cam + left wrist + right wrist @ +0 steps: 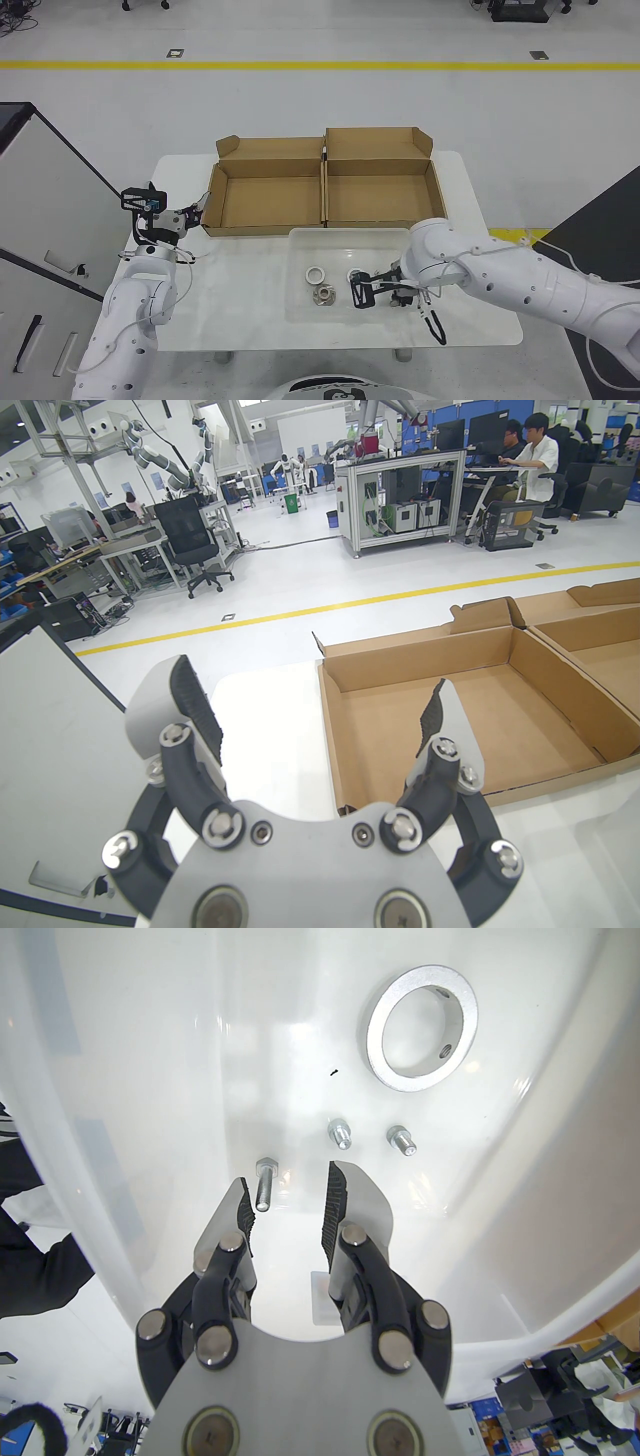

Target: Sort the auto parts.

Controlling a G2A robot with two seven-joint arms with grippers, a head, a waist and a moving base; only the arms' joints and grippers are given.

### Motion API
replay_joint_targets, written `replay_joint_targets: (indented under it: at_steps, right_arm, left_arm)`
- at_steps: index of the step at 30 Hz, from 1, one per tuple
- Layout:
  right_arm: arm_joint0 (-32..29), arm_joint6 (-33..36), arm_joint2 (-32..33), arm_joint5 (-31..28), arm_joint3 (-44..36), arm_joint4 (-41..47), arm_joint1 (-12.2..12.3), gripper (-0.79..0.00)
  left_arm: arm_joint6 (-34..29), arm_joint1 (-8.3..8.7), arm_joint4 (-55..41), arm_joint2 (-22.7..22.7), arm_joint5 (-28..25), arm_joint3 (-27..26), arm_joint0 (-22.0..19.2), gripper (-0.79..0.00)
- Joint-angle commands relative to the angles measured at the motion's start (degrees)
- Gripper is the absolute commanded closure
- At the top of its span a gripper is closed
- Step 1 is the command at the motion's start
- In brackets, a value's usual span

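Right gripper is down inside the white tray, fingers apart, gripping nothing. Long bolt lies on the tray floor between the fingertips, close to one pad. Short bolt and second short bolt sit just past the tips, with the metal ring farther beyond. Left gripper has its fingers spread wide and empty, one tip over the cardboard box, the other outside its wall.

Top view looks down on the tabletop; left wrist view faces low across the cardboard boxes, right wrist view close into the white tub, both shared with top.
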Motion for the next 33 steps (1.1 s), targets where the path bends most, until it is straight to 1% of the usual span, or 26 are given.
replay_joint_targets:
  at_steps: [1,6,9,11,14,25,29,33]
  right_arm:
    - [-0.13,0.07,0.00,0.07,0.24,0.03,-0.14,-0.348]
    - [-0.39,0.34,0.00,0.34,0.49,0.22,-0.45,-0.320]
    - [-0.55,0.53,0.00,0.53,0.58,0.33,-0.59,-0.262]
    - [-0.67,0.65,0.00,0.65,0.65,0.37,-0.67,-0.206]
    - [-0.79,0.76,0.00,0.76,0.73,0.35,-0.77,0.000]
    - [0.06,-0.22,0.00,-0.22,0.33,1.74,-0.67,0.000]
    - [2.28,-0.89,0.00,-0.88,-0.37,4.03,0.11,0.000]
    - [5.67,-2.14,0.36,-2.12,-1.97,7.96,1.71,0.000]
  left_arm:
    - [0.00,0.00,0.00,0.00,0.00,0.00,0.00,-0.785]
    - [0.00,0.00,0.00,0.00,0.00,0.00,0.00,-0.785]
    - [0.00,0.00,0.00,0.00,0.00,0.00,0.00,-0.785]
    - [0.00,0.00,0.00,0.00,0.00,0.00,0.00,-0.785]
    - [0.00,0.00,0.00,0.00,0.00,0.00,0.00,-0.785]
    - [0.00,0.00,0.00,0.00,0.00,0.00,0.00,-0.785]
    - [0.00,0.00,0.00,0.00,0.00,0.00,0.00,-0.785]
    - [0.00,0.00,0.00,0.00,0.00,0.00,0.00,-0.785]
